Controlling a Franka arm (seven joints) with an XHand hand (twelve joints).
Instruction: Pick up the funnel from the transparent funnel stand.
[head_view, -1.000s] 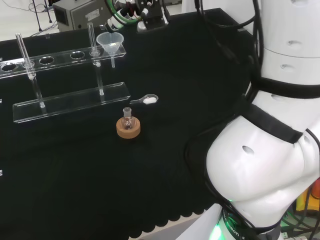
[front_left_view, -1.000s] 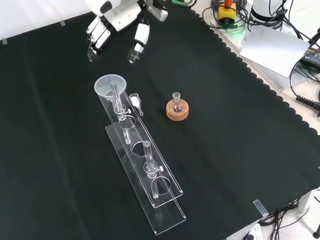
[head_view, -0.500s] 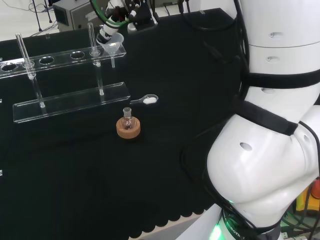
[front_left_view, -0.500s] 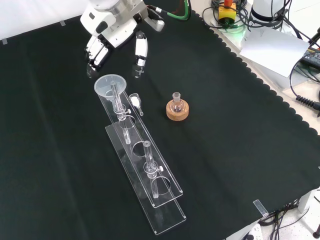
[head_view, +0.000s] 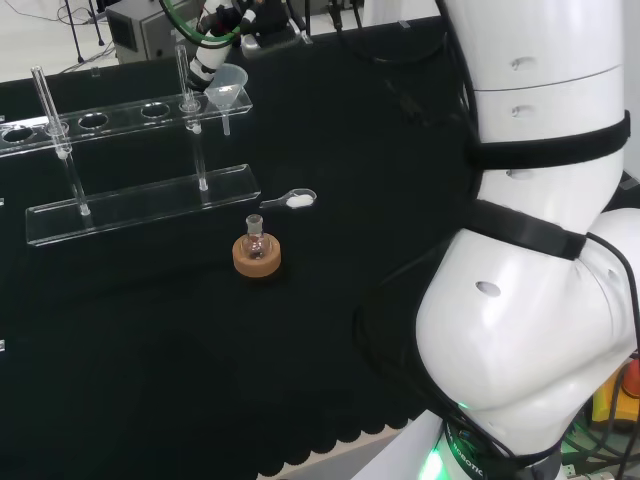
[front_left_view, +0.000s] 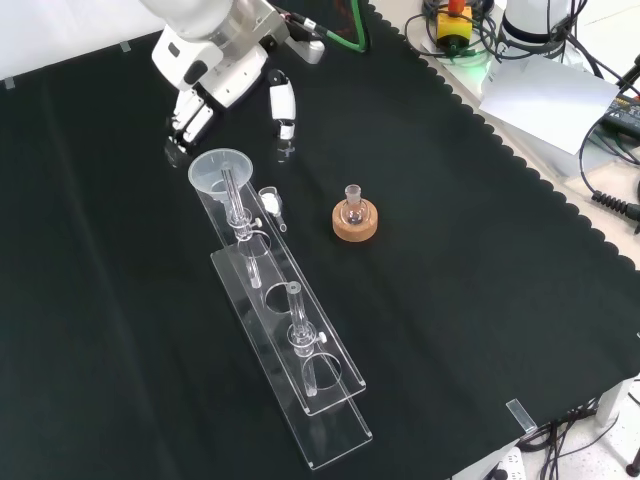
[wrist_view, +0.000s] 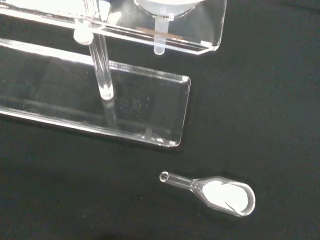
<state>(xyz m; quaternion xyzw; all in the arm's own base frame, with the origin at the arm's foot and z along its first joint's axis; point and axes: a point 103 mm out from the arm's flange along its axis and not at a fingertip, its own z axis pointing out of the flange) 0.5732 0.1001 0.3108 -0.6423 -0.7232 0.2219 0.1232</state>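
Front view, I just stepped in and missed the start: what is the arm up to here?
The hand hangs close above the funnel, which sits in the end hole of the transparent funnel stand. Its fingers are spread on either side of the funnel rim and have not closed on it, so the funnel is not yet lifted. Beside the stand lie a small glass scoop of white powder and a little flask on a cork ring, both untouched.

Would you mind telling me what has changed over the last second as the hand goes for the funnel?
The hand has come down toward the funnel, its fingers spread either side of the rim, nothing held yet. The funnel still sits in the funnel stand; the flask on its cork ring and the small scoop have not moved.
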